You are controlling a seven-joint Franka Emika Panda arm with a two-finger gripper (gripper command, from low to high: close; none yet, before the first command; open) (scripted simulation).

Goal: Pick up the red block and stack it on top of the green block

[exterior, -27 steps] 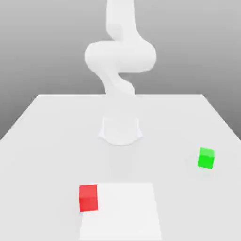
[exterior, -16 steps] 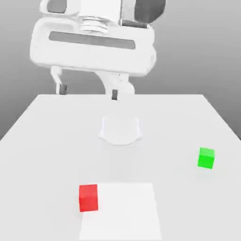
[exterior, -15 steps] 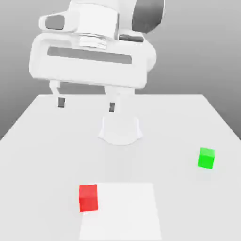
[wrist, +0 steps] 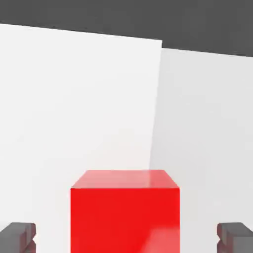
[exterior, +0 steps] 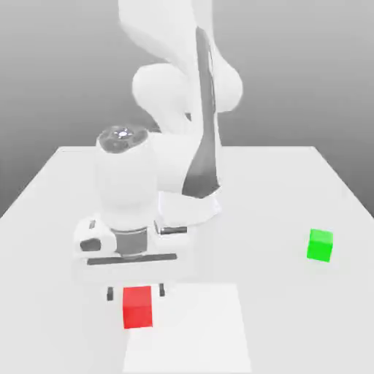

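Note:
The red block [exterior: 137,308] sits on the white table near its front, toward the exterior view's left. My gripper [exterior: 136,293] hangs straight over it, open, with one dark fingertip [exterior: 110,294] on each side of the block's top and a gap between each and the block. In the hand view the red block [wrist: 125,212] lies between the two fingertips [wrist: 17,236], and my gripper [wrist: 126,236] is centred on it. The green block [exterior: 319,245] rests alone on the table, far off toward the exterior view's right.
A brighter white square patch [exterior: 201,329] covers the table's front middle, and the red block stands at its edge. The arm's round base [exterior: 191,206] stands at the table's centre, behind the hand. The table [exterior: 292,182] ends close in front of the red block.
The hand has come down from high above the front of the table to just over the red block, with its fingers now on either side of it. Both blocks have stayed put.

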